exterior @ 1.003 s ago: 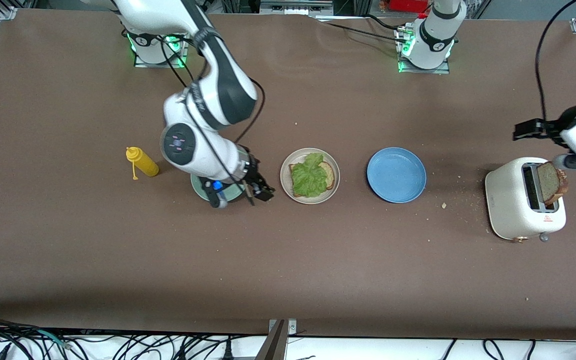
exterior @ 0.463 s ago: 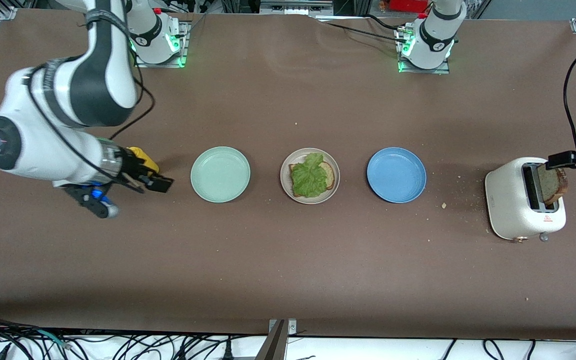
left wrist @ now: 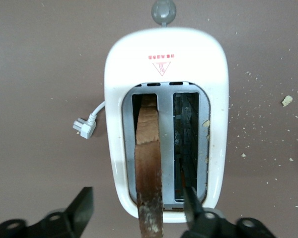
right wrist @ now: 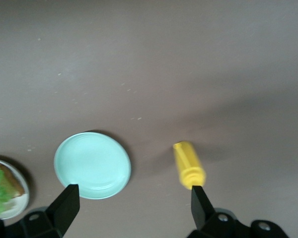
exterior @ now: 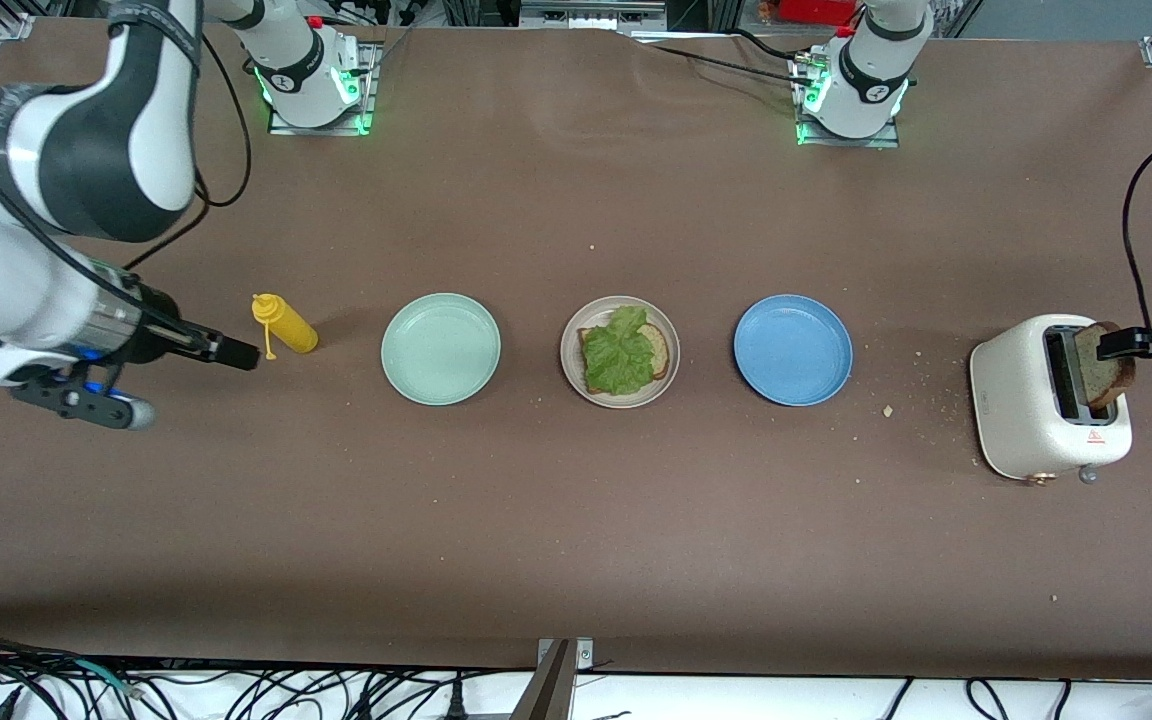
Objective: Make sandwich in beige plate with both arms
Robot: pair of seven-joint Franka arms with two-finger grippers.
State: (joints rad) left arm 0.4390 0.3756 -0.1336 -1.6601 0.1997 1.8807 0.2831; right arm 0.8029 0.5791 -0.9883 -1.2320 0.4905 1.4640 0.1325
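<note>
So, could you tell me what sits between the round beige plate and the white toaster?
The front view shows a round blue plate between the round beige plate and the white toaster.

Bottom toast (exterior: 658,352) mostly under lettuce (exterior: 620,350)

My right tool (exterior: 236,354) swung off the mint-green plate (exterior: 441,349), past the yellow bottle (exterior: 285,324), now up at the bottle's 9 o'clock, fingers wide apart. Plate uncovered. My left tool (exterior: 1116,343) dropped from above the toaster (exterior: 1021,410) onto the toast slice (exterior: 1101,375) in the slot, fingers (left wrist: 82,210) either side, narrowing in.
</note>
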